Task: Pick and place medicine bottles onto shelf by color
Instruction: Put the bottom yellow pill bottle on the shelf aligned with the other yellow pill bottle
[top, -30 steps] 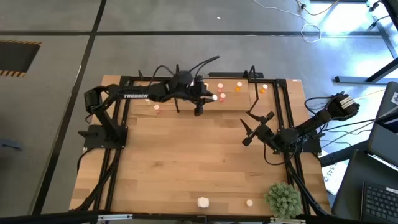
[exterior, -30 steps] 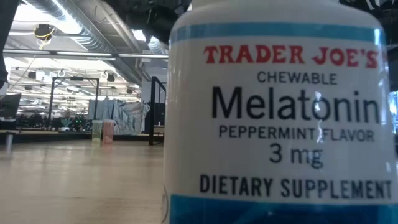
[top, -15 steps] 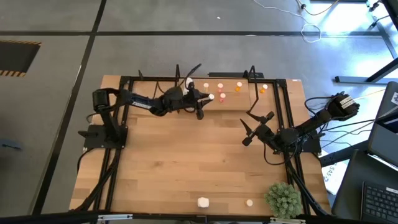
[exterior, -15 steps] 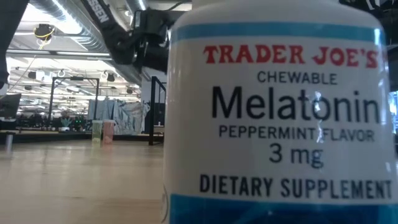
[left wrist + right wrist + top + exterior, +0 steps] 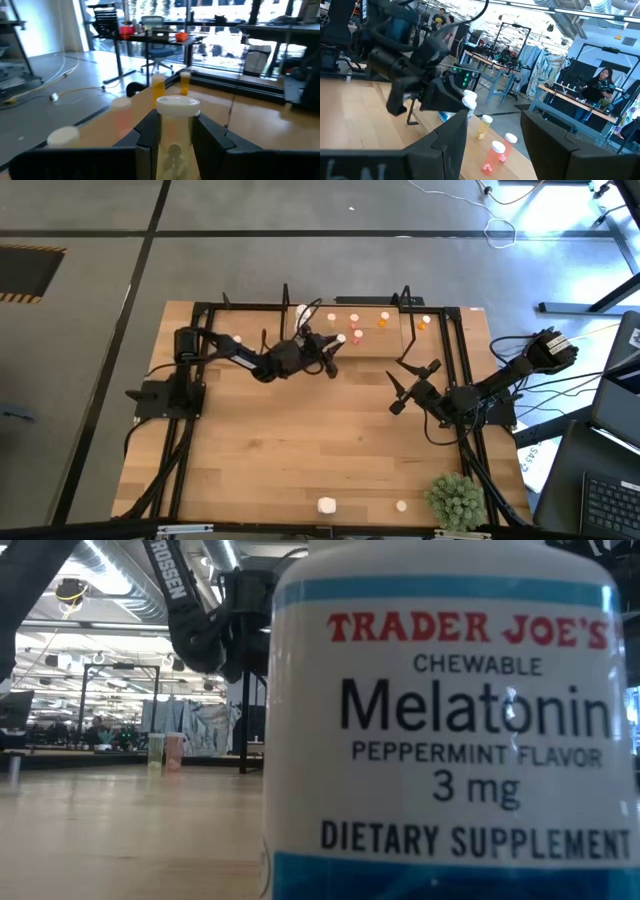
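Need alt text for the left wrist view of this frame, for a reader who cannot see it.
The left gripper holds a small clear bottle with a white cap upright between its two dark fingers. Beyond it on the wooden surface stand two orange bottles and blurred white caps, with a room of desks and windows behind.

On the table [image 5: 300,450], the shelf [image 5: 350,315] runs along the far edge, with several medicine bottles [image 5: 383,321] standing on it in a loose row. The left gripper [image 5: 332,353] sits over the front of the shelf, near its middle, with one bottle [image 5: 176,131] upright between its fingers [image 5: 147,135]. The right gripper [image 5: 412,385] is well apart to the right, nearer the table's right side. Two more bottles [image 5: 327,505] stand at the near edge, left of the plant [image 5: 455,500] in the near right corner. A large bottle [image 5: 450,720], probably one of those two, stands right before the low camera.
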{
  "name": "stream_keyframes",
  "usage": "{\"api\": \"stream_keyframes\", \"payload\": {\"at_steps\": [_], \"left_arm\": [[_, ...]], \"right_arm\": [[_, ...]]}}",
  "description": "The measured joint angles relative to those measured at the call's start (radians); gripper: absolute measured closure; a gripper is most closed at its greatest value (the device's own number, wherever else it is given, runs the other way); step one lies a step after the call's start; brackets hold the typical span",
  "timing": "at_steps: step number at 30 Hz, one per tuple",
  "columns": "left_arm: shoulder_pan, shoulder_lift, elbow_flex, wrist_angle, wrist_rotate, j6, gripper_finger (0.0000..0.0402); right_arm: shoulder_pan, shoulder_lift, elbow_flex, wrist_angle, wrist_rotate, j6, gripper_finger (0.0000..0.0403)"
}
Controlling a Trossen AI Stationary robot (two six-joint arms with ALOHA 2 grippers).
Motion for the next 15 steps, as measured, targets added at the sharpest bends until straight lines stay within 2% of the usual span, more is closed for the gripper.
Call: {"api": "stream_keyframes", "payload": {"at_steps": [11,15], "left_arm": [[-0.013,0.135,0.000,0.231,-0.097,-0.018,0.0321],[-0.012,0.172,0.000,0.251,-0.109,-0.037,0.0320]], "right_arm": [[0.000,0.000,0.000,0.000,0.000,0.000,0.0214],[0.000,0.000,0.000,0.000,0.000,0.000,0.0214]]}}
